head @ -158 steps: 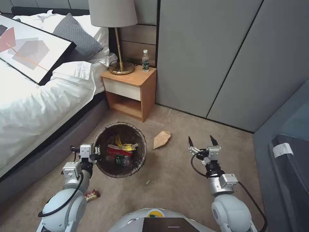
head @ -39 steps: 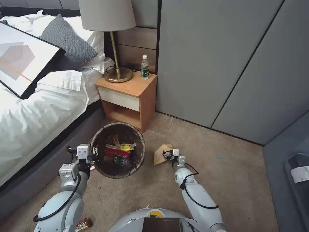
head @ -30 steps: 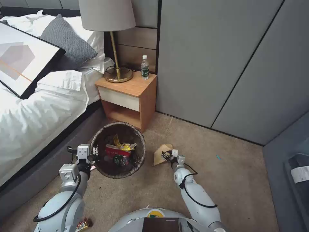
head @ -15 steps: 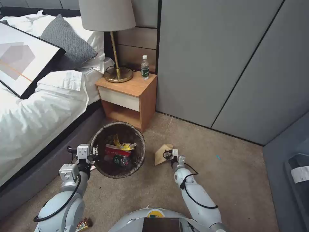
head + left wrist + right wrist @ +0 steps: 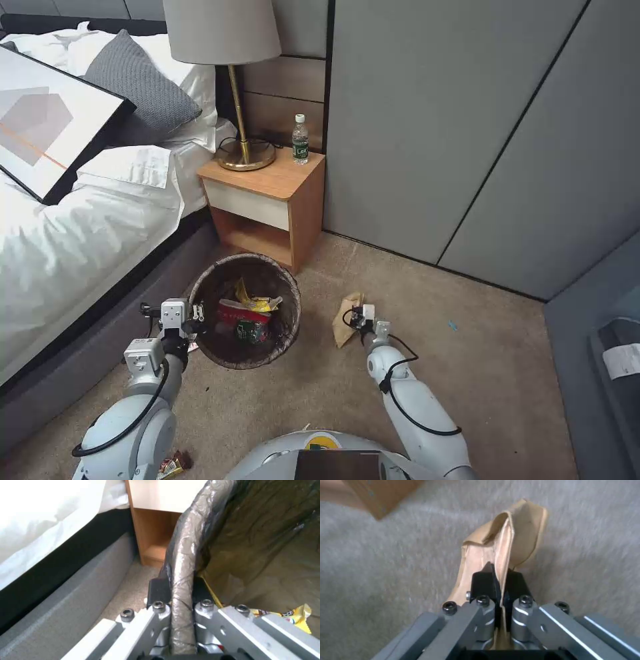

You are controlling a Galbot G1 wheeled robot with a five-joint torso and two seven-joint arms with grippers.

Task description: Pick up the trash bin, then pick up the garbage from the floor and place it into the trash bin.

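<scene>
The trash bin (image 5: 287, 283), lined with a dark bag, hangs just above the carpet beside the bed. My left gripper (image 5: 195, 319) is shut on its near-left rim (image 5: 181, 562), one finger outside and one inside. Yellow and red wrappers (image 5: 250, 313) lie inside it. To the right of the bin my right gripper (image 5: 353, 319) is shut on the brown paper bag (image 5: 345, 319), which rests tilted on the carpet. The right wrist view has the bag (image 5: 516, 537) pinched between the black fingertips (image 5: 481, 582). A small red wrapper (image 5: 172, 463) lies on the floor by my left arm.
A wooden nightstand (image 5: 267, 200) with a lamp (image 5: 227, 40) and a green-labelled bottle (image 5: 300, 140) stands behind the bin. The bed (image 5: 67, 220) runs along the left, grey wardrobe doors (image 5: 467, 133) along the back. Open carpet lies to the right.
My right gripper has come down and shut on the brown paper bag and drawn it slightly right; the bag now rests folded on the carpet. The left arm and the bin have stayed still.
</scene>
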